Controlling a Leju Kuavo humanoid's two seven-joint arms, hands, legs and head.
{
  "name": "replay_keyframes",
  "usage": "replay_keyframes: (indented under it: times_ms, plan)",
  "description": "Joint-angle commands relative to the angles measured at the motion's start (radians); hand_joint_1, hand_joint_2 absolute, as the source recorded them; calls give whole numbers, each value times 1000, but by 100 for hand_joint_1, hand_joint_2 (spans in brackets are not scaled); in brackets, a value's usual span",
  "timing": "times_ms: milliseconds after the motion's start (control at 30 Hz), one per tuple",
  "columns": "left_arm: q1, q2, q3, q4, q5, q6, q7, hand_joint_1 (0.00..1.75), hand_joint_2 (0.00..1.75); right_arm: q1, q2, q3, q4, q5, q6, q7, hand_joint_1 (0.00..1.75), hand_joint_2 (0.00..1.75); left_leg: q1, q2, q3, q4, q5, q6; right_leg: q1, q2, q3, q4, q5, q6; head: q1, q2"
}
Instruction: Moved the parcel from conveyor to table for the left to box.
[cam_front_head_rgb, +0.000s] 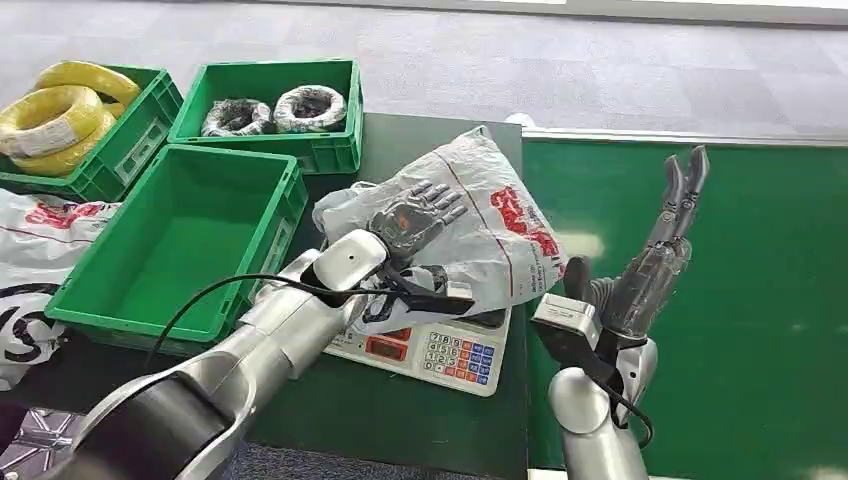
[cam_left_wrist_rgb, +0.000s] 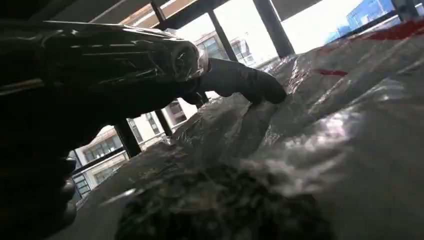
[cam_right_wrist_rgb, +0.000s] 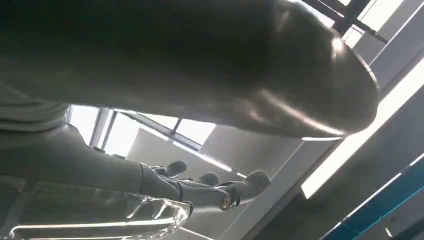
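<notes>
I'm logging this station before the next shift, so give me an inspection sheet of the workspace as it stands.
Surface: dark green table beside a bright green conveyor belt.
Job's things: white plastic parcel bag with red print lies on a white weighing scale with coloured keypad; empty green plastic crate to its left.
Clutter: green crate of yellow coils; green crate of wrapped grey coils; more white printed bags at the left edge.
Hands: left hand rests flat on the parcel, fingers spread; right hand raised over the belt, holding nothing.
Cables: black cable along the left arm.
Surroundings: grey carpet floor.
</notes>
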Motion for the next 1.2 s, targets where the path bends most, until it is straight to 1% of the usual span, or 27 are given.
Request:
replay_keyframes:
  times_ms: [33,67,100,133,167,200,233,300,367,600,700,800,900,933,967,1000,1033,1100,1200]
  plan:
    - [54,-7,-259,204,-1,-85,-71,0,175,40,-35,36,-31,1,-22,5,0,0,-1,0,5,-5,2,2,0,-2,5,-5,2,-2,0,0]
    - [68,-5,-261,205,2,-85,-74,0,175,47,-37,40,-39,2,-22,6,0,0,-1,0,5,-4,1,1,-1,-1,5,-3,1,-1,0,0]
    - [79,-3,-256,207,17,-101,-94,14,175,53,-41,47,-50,3,-21,10,0,0,-1,-1,4,-3,1,1,-1,-1,4,-2,0,-1,0,0]
    - [87,1,-248,203,31,-93,-104,44,175,59,-43,51,-57,4,-20,12,0,0,-1,0,6,-5,1,1,0,-1,7,-5,1,-1,1,0]
    - [88,4,-248,203,31,-91,-105,44,175,60,-43,52,-58,5,-20,13,0,0,-1,0,7,-4,1,1,-1,-1,7,-4,1,-1,0,0]
    - [85,6,-249,202,34,-91,-109,162,175,61,-44,54,-63,6,-19,16,0,0,-2,0,9,-6,2,1,-1,-1,9,-5,1,-1,0,0]
    - [82,9,-242,194,45,-82,-111,173,175,59,-46,59,-62,8,-13,19,0,0,-2,-1,9,-4,0,1,-1,-1,11,-3,0,0,0,0]
    - [76,18,-228,184,67,-64,-98,175,175,49,-45,63,-59,9,1,25,0,0,-1,-3,12,-3,0,1,-1,-2,14,-3,-1,1,0,0]
    - [69,25,-225,180,73,-57,-96,175,175,41,-40,63,-58,9,7,28,0,0,-1,-4,11,-3,1,1,-1,-4,13,-3,0,1,0,0]
    - [69,25,-225,180,74,-58,-98,175,175,40,-40,62,-57,10,7,29,0,0,-1,-3,13,-4,1,1,-1,-4,15,-3,0,0,0,0]
    - [56,38,-195,167,104,-9,-61,175,175,34,-34,59,-54,15,23,31,0,0,-1,-3,13,-3,0,1,-1,-3,16,-3,-1,0,0,0]
    - [6,50,-167,151,119,34,-23,175,175,33,-30,55,-49,25,28,35,0,0,-1,-3,11,-2,0,1,-1,-4,14,-1,-1,0,0,0]
    - [-64,86,-104,95,113,141,98,175,175,54,-30,51,-65,38,27,44,0,0,0,-3,8,-1,1,1,0,-4,11,0,0,0,0,0]
    - [-101,109,-71,67,97,160,159,175,175,65,-30,49,-76,42,26,49,0,0,0,-4,7,0,1,1,0,-4,10,1,0,0,0,0]
    - [-128,131,-46,44,73,154,194,175,175,73,-31,47,-86,47,27,53,0,0,0,-3,6,1,1,1,0,-4,8,1,0,0,0,0]
    - [-154,157,-13,23,63,135,200,175,175,81,-32,47,-94,50,28,56,0,0,0,-3,5,2,1,1,1,-4,8,2,0,0,0,0]
    - [-155,166,11,9,51,124,181,175,175,82,-31,45,-95,51,29,56,0,0,0,-3,5,2,0,1,1,-4,8,2,0,0,0,0]
    - [-148,166,14,8,46,130,180,175,175,82,-31,45,-94,52,29,56,0,0,0,-2,4,2,2,0,1,-4,6,3,0,-1,1,0]
    - [-133,159,12,9,37,140,192,175,175,79,-30,45,-92,52,29,56,0,0,0,-4,7,-1,2,1,0,-5,9,0,0,-1,0,0]
